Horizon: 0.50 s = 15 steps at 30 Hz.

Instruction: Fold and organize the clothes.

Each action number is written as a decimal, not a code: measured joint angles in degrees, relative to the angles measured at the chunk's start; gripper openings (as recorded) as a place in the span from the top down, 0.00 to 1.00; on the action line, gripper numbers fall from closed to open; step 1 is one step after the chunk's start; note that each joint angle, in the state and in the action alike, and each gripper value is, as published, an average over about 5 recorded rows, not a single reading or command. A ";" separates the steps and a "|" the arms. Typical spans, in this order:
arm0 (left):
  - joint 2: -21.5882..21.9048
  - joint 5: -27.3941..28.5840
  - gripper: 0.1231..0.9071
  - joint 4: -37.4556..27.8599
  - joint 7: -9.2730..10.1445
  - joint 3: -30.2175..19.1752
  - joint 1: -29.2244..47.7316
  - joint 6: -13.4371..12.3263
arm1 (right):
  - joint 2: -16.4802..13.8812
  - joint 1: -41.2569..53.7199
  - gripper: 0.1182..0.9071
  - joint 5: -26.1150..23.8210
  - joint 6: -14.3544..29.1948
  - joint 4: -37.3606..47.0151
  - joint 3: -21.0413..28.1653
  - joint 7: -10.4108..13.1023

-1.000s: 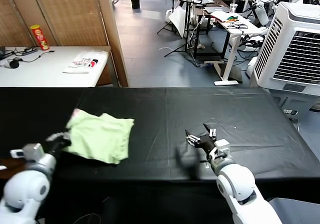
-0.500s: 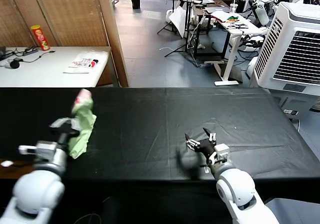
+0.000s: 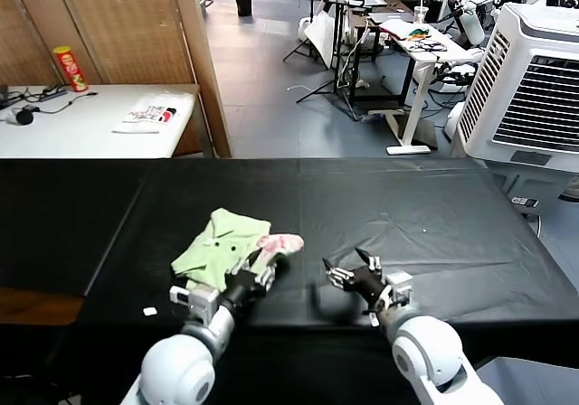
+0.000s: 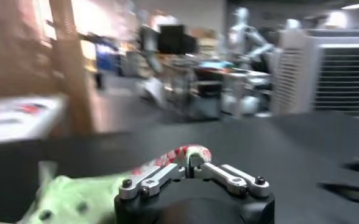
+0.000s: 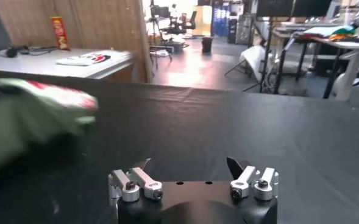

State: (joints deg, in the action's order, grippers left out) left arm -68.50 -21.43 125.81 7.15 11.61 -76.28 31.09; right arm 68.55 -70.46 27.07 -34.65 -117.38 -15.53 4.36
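The pale lime-green shirt [image 3: 220, 244] lies bunched on the black table [image 3: 434, 206], left of centre near the front edge, its collar and dark buttons facing up. Its red-and-white patterned part [image 3: 282, 241] sticks out at the right end. My left gripper [image 3: 255, 268] is opening at the shirt's near right edge; in the left wrist view the partly open gripper [image 4: 193, 170] is at the red-and-white fabric [image 4: 179, 156]. My right gripper [image 3: 355, 275] is open and empty, low over the table to the shirt's right. The right wrist view shows its spread gripper [image 5: 189, 165] and the shirt [image 5: 33, 112] blurred off to the side.
A white side table [image 3: 81, 125] with a red can [image 3: 71, 67] and papers stands beyond the left end. A large white cooling unit [image 3: 534, 89] stands at the far right. A small white scrap [image 3: 149, 312] lies near the front left edge.
My left gripper has swept the shirt from the table's left end towards the centre, where it now lies bunched. My right gripper has shifted slightly left and stays open.
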 joint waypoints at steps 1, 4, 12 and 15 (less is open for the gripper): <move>0.25 0.01 0.38 0.48 -0.56 0.10 -0.42 0.03 | 0.25 0.42 0.14 1.28 -0.46 0.22 0.28 0.21; 1.18 -0.32 0.21 1.99 -2.07 0.98 -1.74 -0.31 | 1.03 1.61 0.14 5.70 -1.58 0.94 0.93 0.91; 2.18 -0.73 0.14 3.18 -1.59 4.37 -3.00 -3.10 | 2.09 1.76 0.14 19.52 -4.22 1.74 1.13 5.94; 2.36 -0.91 0.14 2.60 -0.74 5.19 -2.92 -3.35 | 3.34 1.79 0.14 24.55 -3.68 2.22 1.66 7.83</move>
State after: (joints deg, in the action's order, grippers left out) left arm -66.14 -22.34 128.42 6.41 16.80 -79.20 27.75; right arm 71.89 -68.67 51.62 -38.33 -115.15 -13.87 12.20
